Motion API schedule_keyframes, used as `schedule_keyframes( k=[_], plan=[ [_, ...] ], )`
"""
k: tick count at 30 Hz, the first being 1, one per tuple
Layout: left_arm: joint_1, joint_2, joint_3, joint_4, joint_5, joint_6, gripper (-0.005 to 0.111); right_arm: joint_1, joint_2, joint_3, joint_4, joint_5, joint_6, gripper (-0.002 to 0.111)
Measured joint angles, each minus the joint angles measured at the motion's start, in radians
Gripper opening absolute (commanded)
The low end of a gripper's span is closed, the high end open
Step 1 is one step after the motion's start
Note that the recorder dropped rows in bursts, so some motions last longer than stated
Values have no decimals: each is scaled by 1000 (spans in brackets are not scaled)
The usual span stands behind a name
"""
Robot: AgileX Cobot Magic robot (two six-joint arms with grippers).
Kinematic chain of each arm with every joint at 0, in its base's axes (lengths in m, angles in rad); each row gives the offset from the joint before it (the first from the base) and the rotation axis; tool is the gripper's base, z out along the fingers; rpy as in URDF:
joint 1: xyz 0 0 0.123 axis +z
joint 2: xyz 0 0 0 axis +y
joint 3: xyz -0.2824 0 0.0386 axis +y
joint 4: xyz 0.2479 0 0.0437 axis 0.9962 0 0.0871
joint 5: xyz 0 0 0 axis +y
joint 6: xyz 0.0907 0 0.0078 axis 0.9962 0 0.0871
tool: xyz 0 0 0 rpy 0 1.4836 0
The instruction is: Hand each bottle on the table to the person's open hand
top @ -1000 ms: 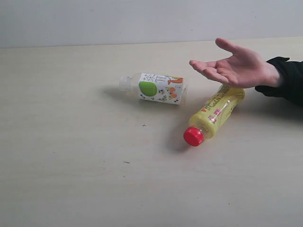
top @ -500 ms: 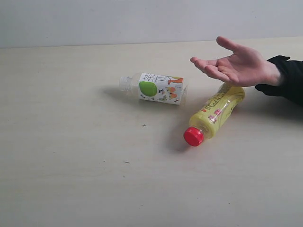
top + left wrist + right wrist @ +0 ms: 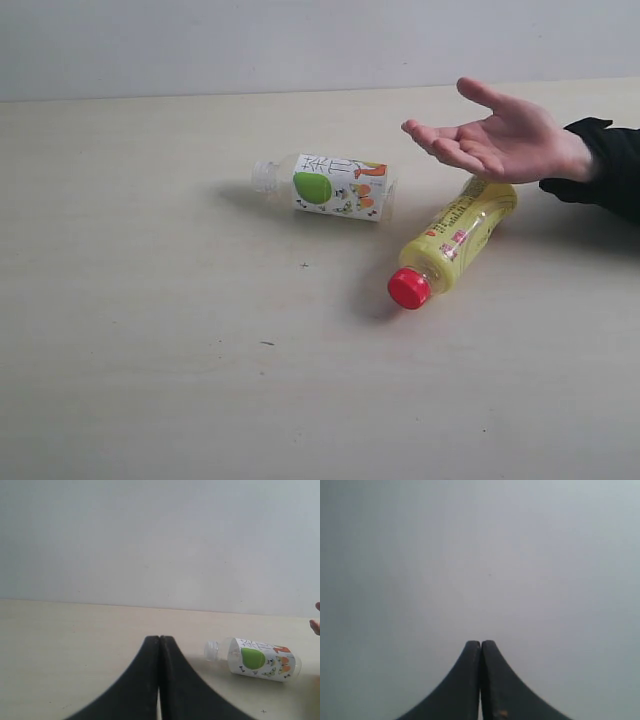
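The table (image 3: 150,380) is wide, and its far edge meets a pale wall. The left half and the whole front part of the exterior view are bare tabletop, so there is much open room there.

Two bottles lie on their sides right of the middle, near each other but apart. One is the apple-labelled bottle (image 3: 335,187), with its neck pointing left. The other is the yellow bottle (image 3: 455,240), with its red cap toward the front.

One person's open hand (image 3: 500,140) comes in from the right, in a black sleeve (image 3: 610,170). The palm is up and the fingers are loosely spread, and the hand is close to the yellow bottle's bottom end.

The left gripper (image 3: 159,640) has its fingers pressed together on nothing, well apart from the apple-labelled bottle. The right gripper (image 3: 481,644) is also pressed closed and empty, before a plain grey background.
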Motion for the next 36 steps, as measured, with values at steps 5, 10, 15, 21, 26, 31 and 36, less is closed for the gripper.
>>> schedule_keyframes(
  k=[5, 10, 15, 21, 26, 31, 36],
  plan=[
    [0, 0, 0, 0, -1, 0, 0, 0, 345, -342, -382, 189, 224, 0],
    [0, 0, 0, 0, -1, 0, 0, 0, 701, -594, -1036, 89, 364, 0],
    [0, 0, 0, 0, -1, 0, 0, 37, 906, -746, -1406, 280, 335, 0],
    [0, 0, 0, 0, -1, 0, 0, 186, 1047, -892, -1359, 708, 91, 0],
    [0, 0, 0, 0, -1, 0, 0, 257, 1178, -1061, -977, 905, -206, 0],
    [0, 0, 0, 0, -1, 0, 0, 259, 1281, -1238, -706, 1164, -439, 0],
    [0, 0, 0, 0, -1, 0, 0, 259, 1348, -1346, -248, 1347, -945, 0]
  ],
)
